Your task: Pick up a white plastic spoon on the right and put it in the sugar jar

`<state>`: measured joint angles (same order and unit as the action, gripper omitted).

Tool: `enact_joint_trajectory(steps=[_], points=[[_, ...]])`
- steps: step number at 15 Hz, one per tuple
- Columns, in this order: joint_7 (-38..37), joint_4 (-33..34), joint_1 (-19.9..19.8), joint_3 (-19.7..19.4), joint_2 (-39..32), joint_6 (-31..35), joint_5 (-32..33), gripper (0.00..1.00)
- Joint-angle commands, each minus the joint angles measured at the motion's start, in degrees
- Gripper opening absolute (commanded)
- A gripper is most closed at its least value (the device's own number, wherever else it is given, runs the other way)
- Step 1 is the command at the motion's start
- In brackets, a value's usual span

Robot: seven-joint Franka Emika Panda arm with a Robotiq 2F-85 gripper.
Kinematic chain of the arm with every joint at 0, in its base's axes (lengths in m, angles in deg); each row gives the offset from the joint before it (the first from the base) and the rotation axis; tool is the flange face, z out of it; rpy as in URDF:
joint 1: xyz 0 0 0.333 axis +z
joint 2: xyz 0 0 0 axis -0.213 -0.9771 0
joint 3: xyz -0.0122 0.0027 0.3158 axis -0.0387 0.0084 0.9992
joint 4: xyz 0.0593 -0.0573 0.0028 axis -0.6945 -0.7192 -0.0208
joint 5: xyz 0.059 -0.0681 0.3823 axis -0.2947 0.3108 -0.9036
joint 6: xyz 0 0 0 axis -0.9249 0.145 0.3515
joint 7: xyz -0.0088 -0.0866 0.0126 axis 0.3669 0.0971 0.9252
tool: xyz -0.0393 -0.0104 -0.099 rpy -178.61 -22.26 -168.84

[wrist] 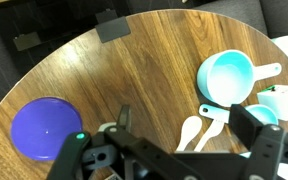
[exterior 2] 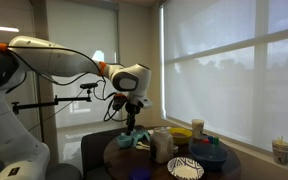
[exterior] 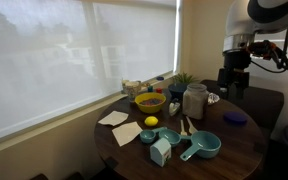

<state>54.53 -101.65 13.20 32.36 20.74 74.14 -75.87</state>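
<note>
Two white plastic spoons (wrist: 189, 133) lie side by side on the round wooden table (wrist: 134, 70), next to a teal measuring cup (wrist: 229, 77). They also show in an exterior view (exterior: 185, 127). The sugar jar (exterior: 194, 100), clear with pale contents, stands near the yellow bowl (exterior: 150, 101); it also shows in an exterior view (exterior 2: 162, 146) and is out of the wrist view. My gripper (wrist: 186, 125) is open and empty, above the table, with the spoons showing between its fingers. It appears in both exterior views (exterior: 230, 88) (exterior 2: 131, 127).
A purple lid (wrist: 46, 128) lies on the table to one side of the gripper. More teal measuring cups (exterior: 202, 147), a lemon (exterior: 151, 122) and paper napkins (exterior: 114, 118) lie on the table. A window with a blind is behind.
</note>
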Motion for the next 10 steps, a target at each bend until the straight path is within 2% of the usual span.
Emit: enact_joint_trajectory(steps=[1,6,10], points=[[-8.9,-1.0,-1.7,5.1,-2.1,6.2,5.5,1.0],[-25.5,-3.0,-1.6,11.1,-5.7,16.9,14.2,1.0],[-40.1,-3.9,-1.6,13.6,-8.8,24.0,22.6,1.0]])
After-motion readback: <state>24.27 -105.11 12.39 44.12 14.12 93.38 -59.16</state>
